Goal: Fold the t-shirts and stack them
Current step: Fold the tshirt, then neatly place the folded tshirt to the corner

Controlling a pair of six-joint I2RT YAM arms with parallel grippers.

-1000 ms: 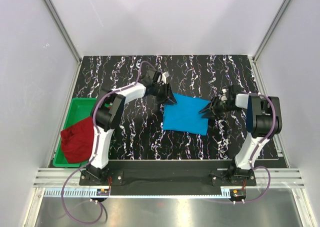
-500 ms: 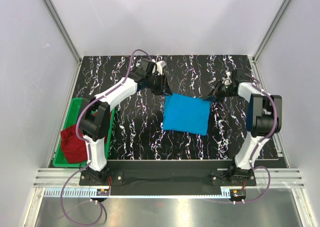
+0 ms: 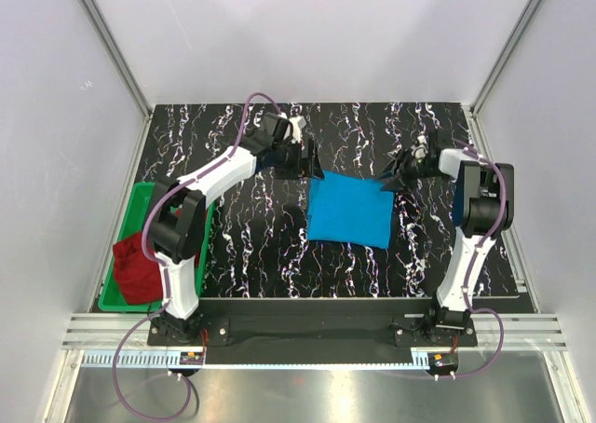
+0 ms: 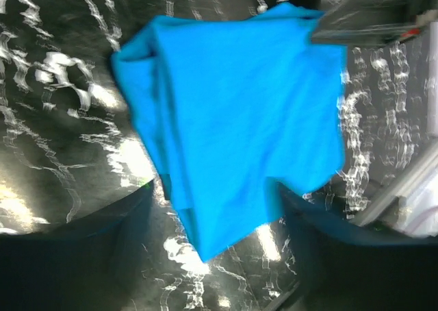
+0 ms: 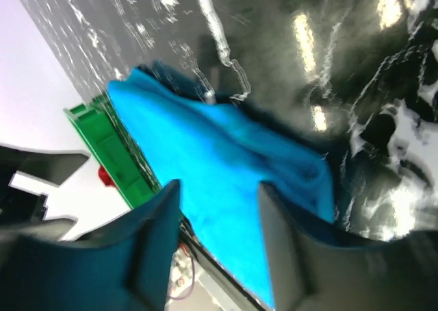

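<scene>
The sky-blue t-shirt lies folded into a rough rectangle on the black marbled table. My left gripper hovers open just past its far left corner. The left wrist view has the sky-blue t-shirt flat below the left gripper, nothing between the fingers. My right gripper is open at the far right corner. In its wrist view the blue cloth lies under the right gripper, unheld. The dark red t-shirt sits crumpled, spilling over the green bin's near end.
The green bin stands along the table's left edge and also appears as a green bin in the right wrist view. White walls and metal rails enclose the table. Both arm bases are bolted at the near edge.
Both grippers carried the blue t-shirt's far edge away from the bases, then opened and let go. The shirt now lies flat, shifted slightly right. The red t-shirt has not moved.
</scene>
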